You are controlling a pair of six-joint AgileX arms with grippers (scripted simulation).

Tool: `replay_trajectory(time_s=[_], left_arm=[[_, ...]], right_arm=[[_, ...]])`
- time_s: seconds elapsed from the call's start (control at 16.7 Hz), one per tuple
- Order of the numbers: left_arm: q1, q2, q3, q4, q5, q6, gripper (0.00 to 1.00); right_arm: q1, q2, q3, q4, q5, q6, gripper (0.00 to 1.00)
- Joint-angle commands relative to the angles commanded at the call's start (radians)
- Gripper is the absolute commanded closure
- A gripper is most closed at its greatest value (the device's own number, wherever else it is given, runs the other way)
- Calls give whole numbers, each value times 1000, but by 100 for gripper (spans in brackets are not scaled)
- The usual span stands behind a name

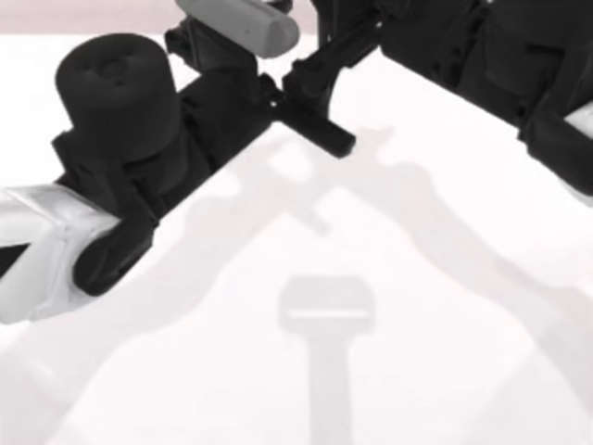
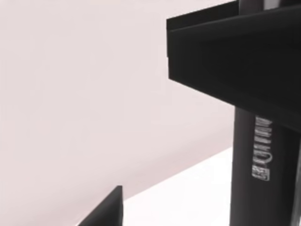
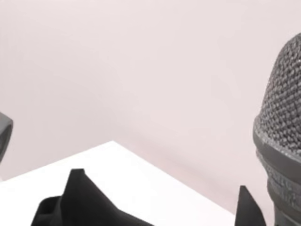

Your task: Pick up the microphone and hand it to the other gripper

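Note:
The microphone stands upright in the air. Its black handle fills one side of the left wrist view, and its grey mesh head shows in the right wrist view. In the top view it is hidden where both claws meet at the back middle. My right gripper, on the mostly black arm, lays a black bar across the handle above the logo and looks shut on it. My left gripper is open beside it. Its one visible finger stands well apart from the handle.
The white table carries only the arms' shadows. The left arm's big black joint and white link cover the left side. A pale rounded piece sits at the top edge. A pink wall rises behind the table.

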Motion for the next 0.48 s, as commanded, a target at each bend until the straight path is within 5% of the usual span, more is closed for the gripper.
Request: replay_trajectory(time_s=[0.24, 0.48], left_arm=[[12, 8, -15, 0, -16, 12, 0], [39, -105, -109, -22, -5, 11, 0]], right_arm=[[-7, -10, 10, 0, 13, -10, 100], [-53, -52, -30, -2, -37, -8, 100]])
